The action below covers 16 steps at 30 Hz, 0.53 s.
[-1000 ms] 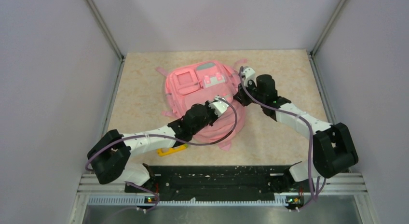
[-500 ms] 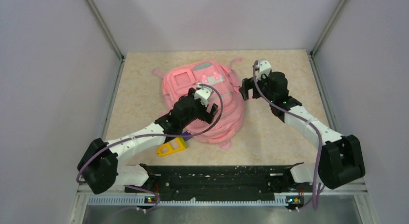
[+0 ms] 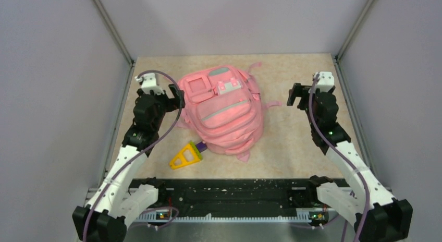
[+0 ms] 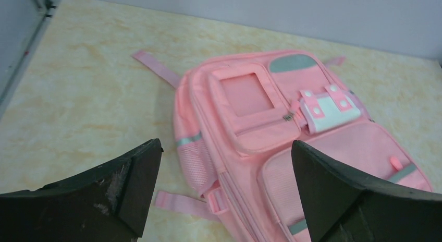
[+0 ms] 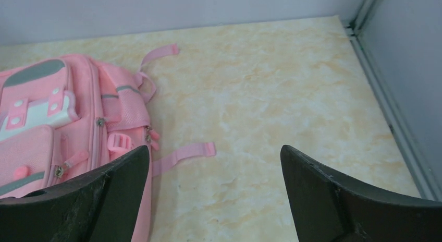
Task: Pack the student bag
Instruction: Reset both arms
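Note:
The student bag (image 3: 224,110) is a large pink backpack lying front-up in the middle of the table, its pockets zipped. It also shows in the left wrist view (image 4: 292,143) and at the left of the right wrist view (image 5: 47,122). My left gripper (image 3: 175,96) hovers at the bag's left side, open and empty, with the bag's side pocket showing between its fingers (image 4: 225,148). My right gripper (image 3: 297,94) is open and empty to the right of the bag, over bare table and a loose strap end (image 5: 215,148).
A yellow triangle ruler (image 3: 185,156) lies at the bag's near-left corner, beside a small purple object (image 3: 200,146) partly under the bag. Loose pink straps (image 5: 182,153) trail on the table. Grey walls (image 3: 62,96) close in the sides, and a black rail (image 3: 234,192) runs along the near edge.
Both grippers have opened and let go of the bag. The left arm swung away to the left and the right arm to the right. The yellow ruler is now uncovered.

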Tool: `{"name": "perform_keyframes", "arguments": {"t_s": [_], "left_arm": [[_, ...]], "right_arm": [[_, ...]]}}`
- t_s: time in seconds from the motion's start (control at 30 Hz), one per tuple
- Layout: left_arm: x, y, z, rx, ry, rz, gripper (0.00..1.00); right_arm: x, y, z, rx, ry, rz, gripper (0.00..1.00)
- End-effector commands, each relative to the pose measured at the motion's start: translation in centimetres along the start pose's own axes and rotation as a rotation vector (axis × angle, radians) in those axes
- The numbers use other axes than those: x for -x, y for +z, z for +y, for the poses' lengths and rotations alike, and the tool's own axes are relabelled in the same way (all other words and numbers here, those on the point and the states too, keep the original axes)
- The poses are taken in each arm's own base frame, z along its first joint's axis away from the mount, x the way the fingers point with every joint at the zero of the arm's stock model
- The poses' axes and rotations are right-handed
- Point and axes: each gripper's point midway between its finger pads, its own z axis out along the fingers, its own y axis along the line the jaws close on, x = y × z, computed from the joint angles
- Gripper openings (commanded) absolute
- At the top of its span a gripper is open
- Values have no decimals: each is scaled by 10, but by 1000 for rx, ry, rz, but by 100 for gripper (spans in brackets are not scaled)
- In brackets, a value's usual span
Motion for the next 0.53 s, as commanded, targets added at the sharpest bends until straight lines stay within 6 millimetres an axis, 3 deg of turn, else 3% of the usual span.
{"name": "perform_keyframes", "arguments": {"t_s": [0.0,0.23,0.5], "left_arm": [[15,-13,30,100,-75,-78,99],[11,-10,39,122,-94,-67,99],[13,-13,42,137,-99,-78,99]], "right_arm": [[22,-22,-31,-131,22,-172,93],[29,-39,-40,-154,35,-247,94],[30,-41,-40,-150,35,-252,95]]}}
